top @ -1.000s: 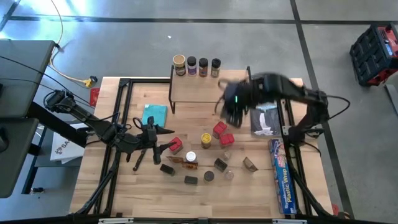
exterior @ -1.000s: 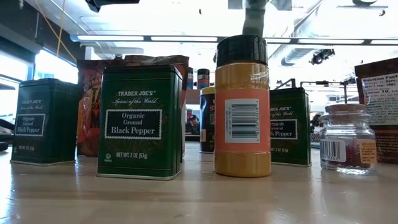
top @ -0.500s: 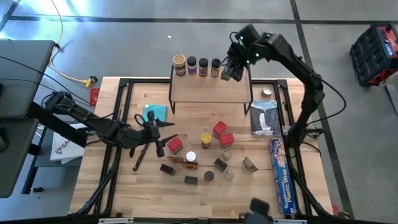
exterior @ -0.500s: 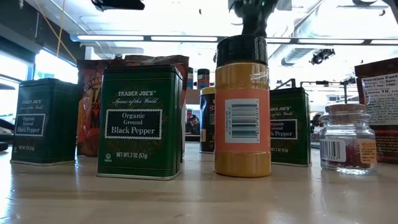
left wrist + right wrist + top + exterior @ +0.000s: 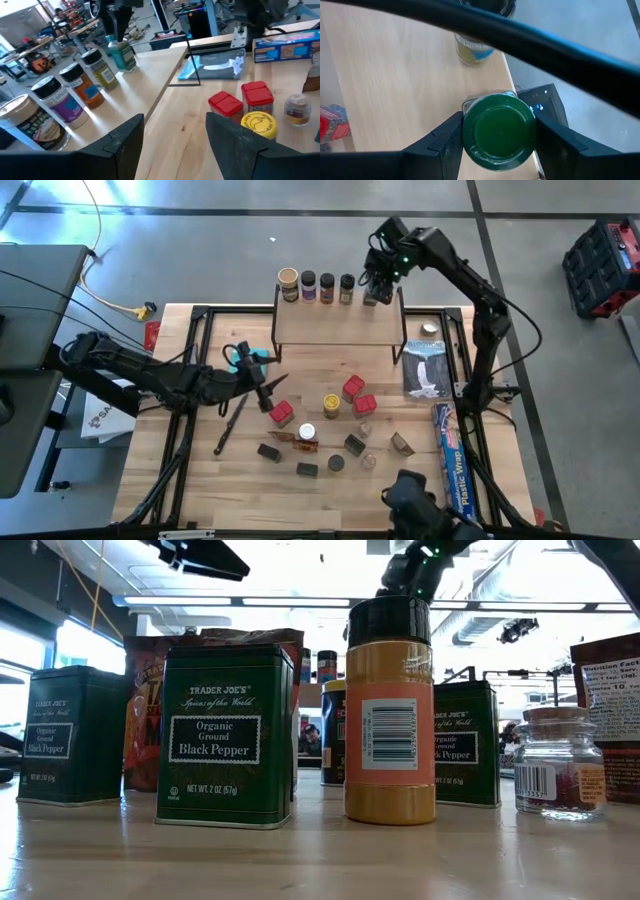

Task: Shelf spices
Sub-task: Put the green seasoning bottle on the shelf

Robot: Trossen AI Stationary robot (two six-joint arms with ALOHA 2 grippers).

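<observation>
The shelf stands at the table's far edge with a row of jars along its back. My right gripper is over the shelf's right end, shut on a green-lidded jar, which lines up with that row. My left gripper hovers open and empty over the table's left middle, in front of the shelf. More spices stand loose on the table: red boxes, a yellow-lidded jar and dark tins. My right gripper pinches the green-lidded jar between its two fingers, one on each side of the body just under the lid. The fingers come steeply from above. The jar is upright, its base at the shelf top; whether it rests there I cannot tell.
A teal cloth lies beside my left gripper. A grey-white packet and the blue plastic-wrap box lie along the table's right side. The shelf's front half is bare wood.
My right gripper has swung quickly from above the red boxes to the shelf's far right end, and over the last half second it has hardly shifted. My left gripper has swung toward the far edge and a little to the right, rolling as it went, and stays open.
</observation>
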